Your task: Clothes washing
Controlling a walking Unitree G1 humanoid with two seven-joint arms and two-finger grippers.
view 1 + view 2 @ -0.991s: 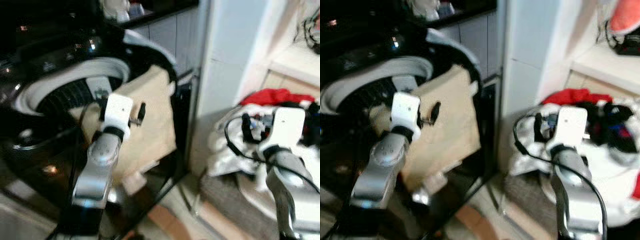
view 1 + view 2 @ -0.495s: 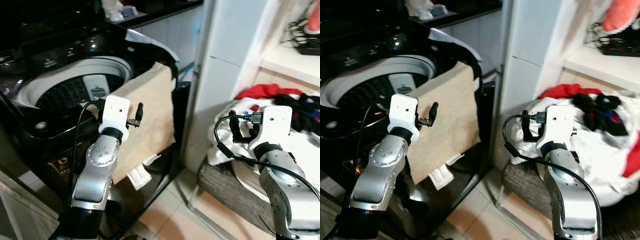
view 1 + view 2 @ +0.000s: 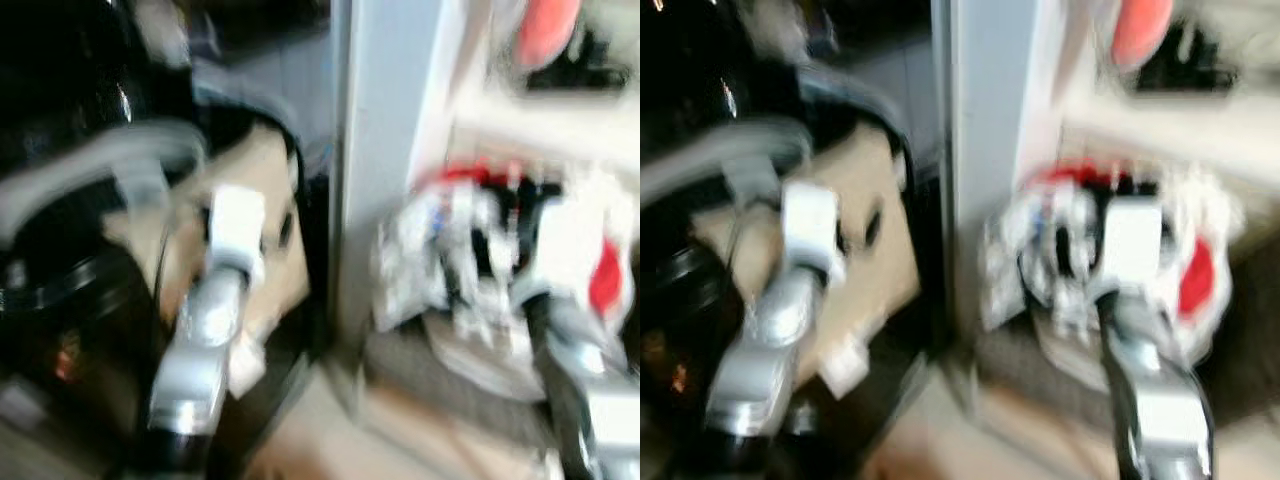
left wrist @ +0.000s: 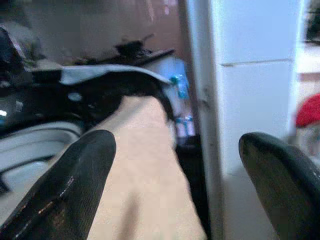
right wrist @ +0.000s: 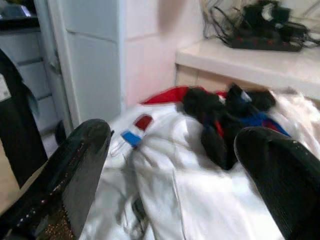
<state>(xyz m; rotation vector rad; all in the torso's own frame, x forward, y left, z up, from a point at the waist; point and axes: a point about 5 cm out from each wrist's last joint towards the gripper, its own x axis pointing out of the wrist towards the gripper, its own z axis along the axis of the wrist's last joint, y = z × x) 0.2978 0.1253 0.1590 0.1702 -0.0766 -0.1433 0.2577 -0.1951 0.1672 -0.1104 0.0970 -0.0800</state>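
Nearest the right end effector [image 5: 170, 170], whose fingers are spread wide with nothing between them, lies the laundry pile [image 5: 170, 165]: white cloth, with dark and blue pieces and a red garment [image 5: 165, 94] at its far edge. Beyond it stand a white cabinet panel [image 5: 95, 65] and a shelf [image 5: 250, 55] carrying tangled black cables [image 5: 260, 25].

The left end effector [image 4: 175, 170] is also spread and empty. It hovers over a beige cloth [image 4: 145, 165] draped across the rim of the washing machine [image 4: 35, 140]. The machine's dark lid edge lies behind the cloth.

Judged step: turning toward the pile to fetch the next garment. To do it well:
1. Let the body settle before reaching, since both head views are smeared.
2. Bring the right end effector down over a raised fold of the white cloth.
3. Close on a single layer, so the whole pile is not dragged along.

View differences: the head views give the layout, with the washing machine on the robot's left, the pile on its right and the white cabinet between them. Detail there is lost to blur. The wrist views are sharper and confirm the finger spread and the cloth colours.
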